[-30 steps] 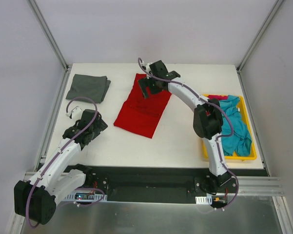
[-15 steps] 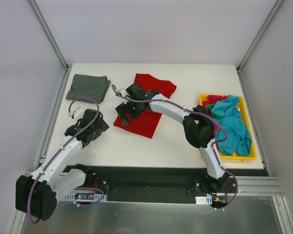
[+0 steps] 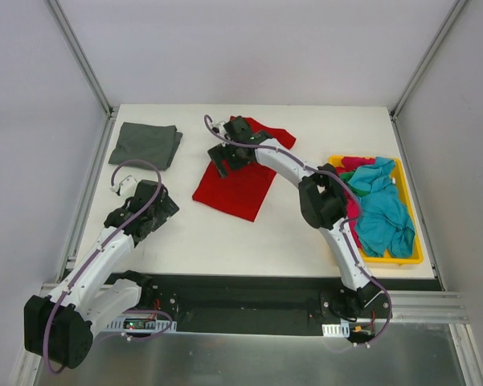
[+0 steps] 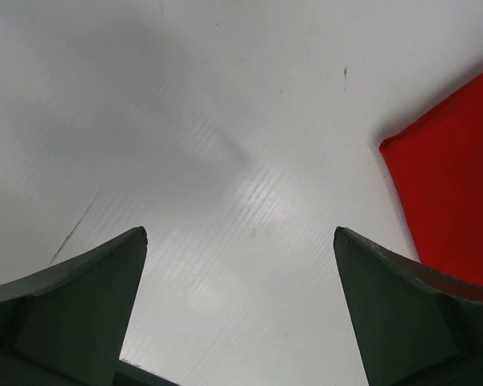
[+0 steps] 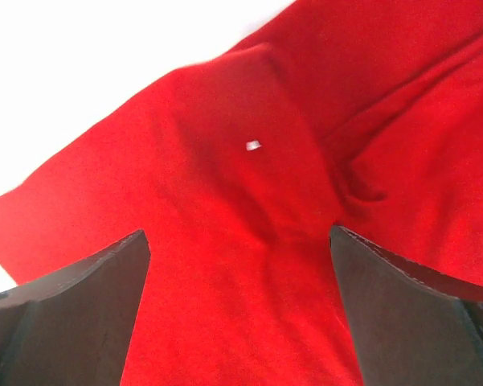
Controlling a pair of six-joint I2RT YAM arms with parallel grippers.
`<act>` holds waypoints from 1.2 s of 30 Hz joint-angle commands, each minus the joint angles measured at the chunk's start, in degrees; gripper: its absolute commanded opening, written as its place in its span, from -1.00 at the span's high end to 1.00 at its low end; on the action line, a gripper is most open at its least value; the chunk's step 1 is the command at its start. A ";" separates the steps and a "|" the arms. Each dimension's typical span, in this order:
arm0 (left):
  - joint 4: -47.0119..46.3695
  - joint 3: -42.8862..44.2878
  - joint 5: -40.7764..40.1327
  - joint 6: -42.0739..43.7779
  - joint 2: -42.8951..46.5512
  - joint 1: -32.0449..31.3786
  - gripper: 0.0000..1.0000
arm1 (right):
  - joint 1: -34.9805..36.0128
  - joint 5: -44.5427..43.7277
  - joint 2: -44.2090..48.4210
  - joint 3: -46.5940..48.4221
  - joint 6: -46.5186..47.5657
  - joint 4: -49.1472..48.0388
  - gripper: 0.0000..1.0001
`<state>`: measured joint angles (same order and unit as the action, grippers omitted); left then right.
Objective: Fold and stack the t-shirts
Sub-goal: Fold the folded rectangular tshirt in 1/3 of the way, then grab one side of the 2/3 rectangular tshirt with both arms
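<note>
Cloth has shifted: our right claw, wide open and empty, is back over the red t-shirt; we judge its fold unfinished. Left claw gapes, empty.

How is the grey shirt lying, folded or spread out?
Folded. The grey shirt lies as a compact rectangle, with no sleeves sticking out.

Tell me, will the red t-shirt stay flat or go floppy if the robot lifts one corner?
Probably floppy: the red t-shirt shows soft creases and folds under the right gripper, so it would likely droop and hang. It's thin cloth lying flat on the table, so probably light. Pushed, it would likely bunch up rather than slide whole.
</note>
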<state>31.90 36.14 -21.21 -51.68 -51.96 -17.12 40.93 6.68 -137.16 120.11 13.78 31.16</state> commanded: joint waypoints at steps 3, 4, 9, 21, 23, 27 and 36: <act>-0.35 -0.11 0.12 0.35 0.72 0.78 -0.98 | -1.20 -12.29 1.46 4.77 6.51 -1.10 -0.92; -0.35 -0.11 0.03 0.27 0.64 0.78 -0.98 | -1.46 -13.78 1.37 5.30 7.83 -0.49 -0.92; -0.52 -0.02 0.12 0.00 0.11 0.78 -0.98 | -1.38 -17.76 5.49 4.70 10.13 3.20 -0.92; -11.67 5.95 16.18 4.74 -14.37 0.87 -0.98 | 3.63 0.43 27.91 -29.04 4.87 -7.95 -0.92; -13.35 8.67 17.96 5.27 -19.63 0.87 -0.98 | 5.29 2.37 30.01 -34.40 4.67 -12.06 -0.92; -13.44 13.86 19.19 5.98 -28.52 1.22 -0.98 | 9.34 -0.25 30.65 -38.64 10.20 -11.48 -0.92; -13.44 19.49 19.37 5.36 -41.89 1.22 -0.68 | 11.89 -8.24 29.67 -43.12 8.36 -7.52 -0.92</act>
<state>18.24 52.66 -2.92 -46.98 -90.54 -16.38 51.57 3.99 -108.73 79.79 22.00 22.55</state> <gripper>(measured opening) 0.879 0.959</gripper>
